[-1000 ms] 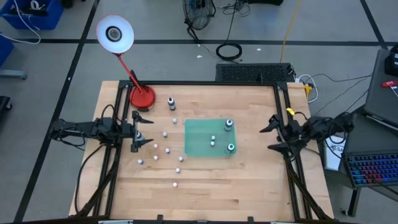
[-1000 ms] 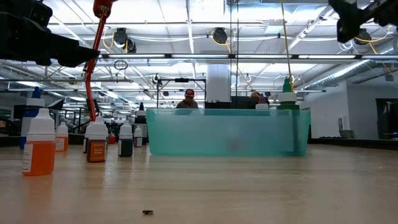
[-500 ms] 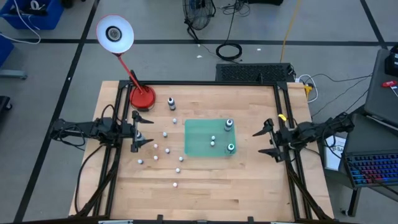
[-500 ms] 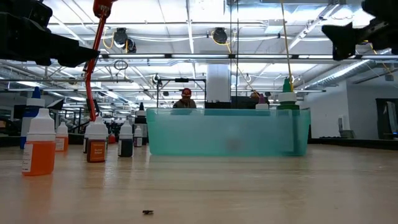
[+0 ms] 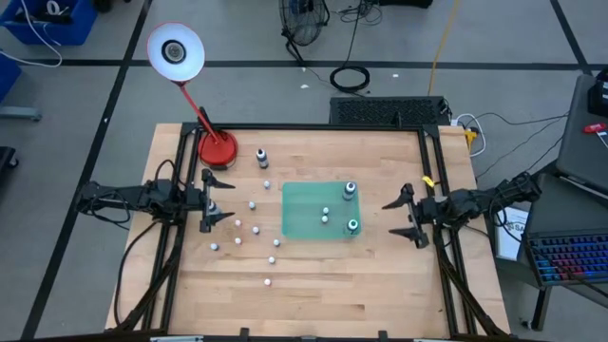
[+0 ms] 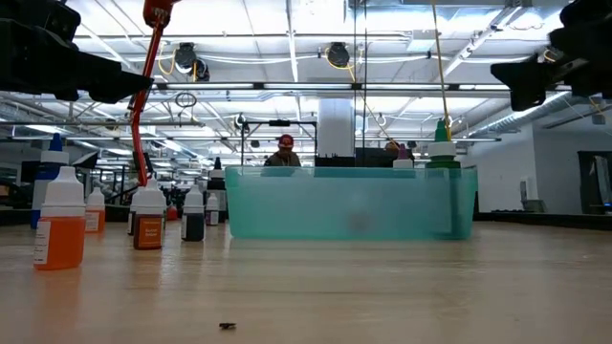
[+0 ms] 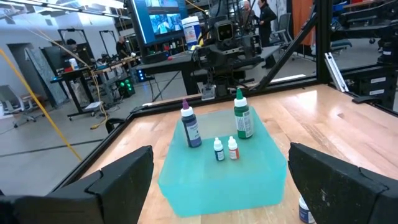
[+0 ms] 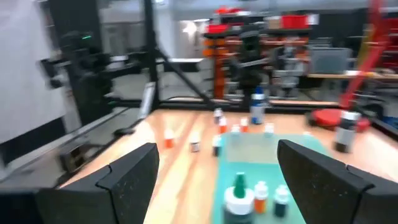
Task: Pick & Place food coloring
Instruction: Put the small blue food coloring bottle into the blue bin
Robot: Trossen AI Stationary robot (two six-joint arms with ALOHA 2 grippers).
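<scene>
Food coloring bottles point(image 5: 253, 226) lie scattered over the left half of the wooden table point(image 5: 380, 275), most of them tiny with whitish caps, standing apart from one another between the left gripper and the green bin point(image 5: 309, 233). One larger dark bottle point(image 5: 261, 156) stands alone toward the table's 11 o'clock, just beside the red lamp base point(image 5: 218, 149).

Four bottles stand upright in the bin. A dark bottle with a grey top point(image 5: 349, 191) is at the bin's 2 o'clock corner, a green bottle with a teal top point(image 5: 352, 225) at its 4 o'clock corner, and two small bottles point(image 5: 325, 215) sit close together near the middle. In the left wrist view the same four show clearly: the blue-black one point(image 7: 190, 125), the green one point(image 7: 242, 116) and the little pair point(image 7: 225, 149) in front of them.

From the low view, an orange bottle point(image 6: 59, 219) stands nearest the camera, with several more behind it near the lamp's stem point(image 6: 143, 105).

At the table's 9 o'clock edge, the left gripper point(image 5: 211, 201) hovers with its fingers spread apart, holding nothing, its tips pointing toward the scattered bottles. At the 3 o'clock side, the right gripper point(image 5: 404, 216) hangs above the table just beside the bin, jaws wide apart and empty, facing the green bottle.

A person point(image 6: 283, 153) shows far behind the bin in the room.
</scene>
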